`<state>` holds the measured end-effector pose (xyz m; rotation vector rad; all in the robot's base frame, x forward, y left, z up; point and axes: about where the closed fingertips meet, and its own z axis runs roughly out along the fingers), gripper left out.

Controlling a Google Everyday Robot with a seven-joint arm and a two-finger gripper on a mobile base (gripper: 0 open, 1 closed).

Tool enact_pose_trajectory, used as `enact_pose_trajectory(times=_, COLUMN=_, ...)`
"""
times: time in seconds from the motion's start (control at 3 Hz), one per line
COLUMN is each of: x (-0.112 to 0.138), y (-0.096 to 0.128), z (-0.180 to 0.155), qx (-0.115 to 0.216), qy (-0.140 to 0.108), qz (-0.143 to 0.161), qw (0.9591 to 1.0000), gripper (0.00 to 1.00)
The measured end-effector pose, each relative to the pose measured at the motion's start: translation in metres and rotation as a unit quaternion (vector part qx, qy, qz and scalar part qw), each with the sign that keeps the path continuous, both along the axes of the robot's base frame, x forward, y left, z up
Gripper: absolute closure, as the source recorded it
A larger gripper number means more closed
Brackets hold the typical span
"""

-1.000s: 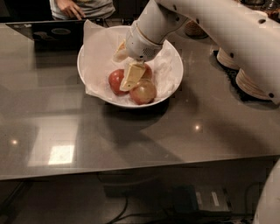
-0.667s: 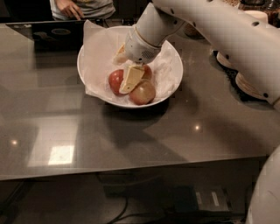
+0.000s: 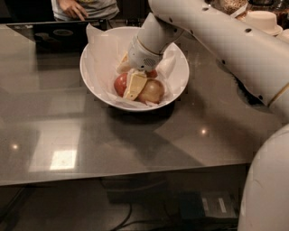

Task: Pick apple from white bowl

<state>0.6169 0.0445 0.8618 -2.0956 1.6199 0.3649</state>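
The white bowl (image 3: 178, 85), lined with crinkled white paper, stands on the grey table at the back middle. It holds the deep red apple (image 3: 119, 85) on the left, a paler blushed apple (image 3: 153, 91) on the right, and a third one mostly hidden behind the wrist. My gripper (image 3: 128, 76) reaches down into the bowl from the upper right. Its beige fingers (image 3: 134, 85) are apart: one stands between the red apple and the blushed apple, the other behind the red apple. The jaws are open around the red apple.
Stacks of beige paper plates (image 3: 264, 20) stand at the back right, behind my arm. A person (image 3: 86, 6) is at the far edge, with a dark flat device (image 3: 58, 35) to the bowl's left. The table's front edge (image 3: 126, 178) is near, with cables below.
The gripper has edged slightly lower among the apples. The bowl has not moved, but the blushed apple has shifted slightly to the right.
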Motion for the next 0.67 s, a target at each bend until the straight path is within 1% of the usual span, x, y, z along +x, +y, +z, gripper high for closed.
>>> enact_pose_trajectory(times=0.33, x=0.0027, y=0.0024, z=-0.0125, qx=-0.007, qy=0.014, qz=-0.001, qw=0.9999, gripper=0.32)
enact_pose_trajectory(times=0.67, x=0.0045, y=0.0040, z=-0.0201, qx=-0.010, qy=0.022, qz=-0.002, qw=0.9997, gripper=0.50)
